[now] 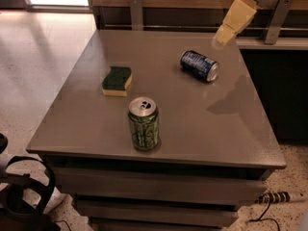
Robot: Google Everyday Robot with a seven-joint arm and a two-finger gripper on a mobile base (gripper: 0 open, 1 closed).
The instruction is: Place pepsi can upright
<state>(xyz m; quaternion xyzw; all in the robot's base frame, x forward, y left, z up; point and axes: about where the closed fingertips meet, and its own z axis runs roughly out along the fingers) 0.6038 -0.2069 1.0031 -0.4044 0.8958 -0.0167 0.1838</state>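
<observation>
Grey and matte, the square tabletop (pixel 86 129) filled most of the frame, with speckled pale floor (pixel 33 66) showing around it. At the lower left edge sat some black looped equipment (pixel 19 196), and at the lower right a white power strip (pixel 281 197) lay on the floor; neither touched the working surface.

Nearest on the table, just below centre, stood a green patterned aluminium drink can (pixel 143 125), upright with its silver top showing. Behind it and to the left lay a green-topped yellow sponge (pixel 117 80), flat and well apart from everything else.

Farther back, right of centre, was the dark blue aluminium pepsi can (pixel 198 65). It lay on its side, its silver end facing the lower right of the frame, so nothing of the task appeared done: the can had yet to be grasped, turned and set on its base.

In the upper right corner the robot's cream-coloured gripper (pixel 227 29) hung above the table's far right edge, near the pepsi can but not touching it. Whether it was open or closed could not be told, and it carried nothing.

Bare table surrounded the blue can, so the green can and sponge seemed unlikely to obstruct the approach; the main risk I would judge was the can rolling away when touched.
</observation>
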